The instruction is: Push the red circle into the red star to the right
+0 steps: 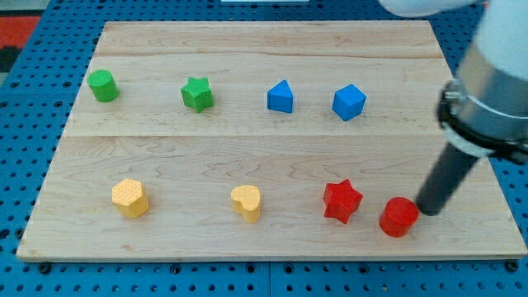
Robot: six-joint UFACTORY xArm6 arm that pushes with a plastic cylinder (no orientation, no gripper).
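my tip (426, 211) sits right against the red circle (399, 217) on its right side, near the board's (247, 140) bottom right; it's a bare rod, no jaws to open or close. red star (341, 201) is just left of the circle, a small gap between. yellow hexagon (130, 198) and yellow heart (247, 202) lie further left, green circle (103, 86), green star (197, 93), blue triangle (280, 97), blue cube (348, 102) along the top row.
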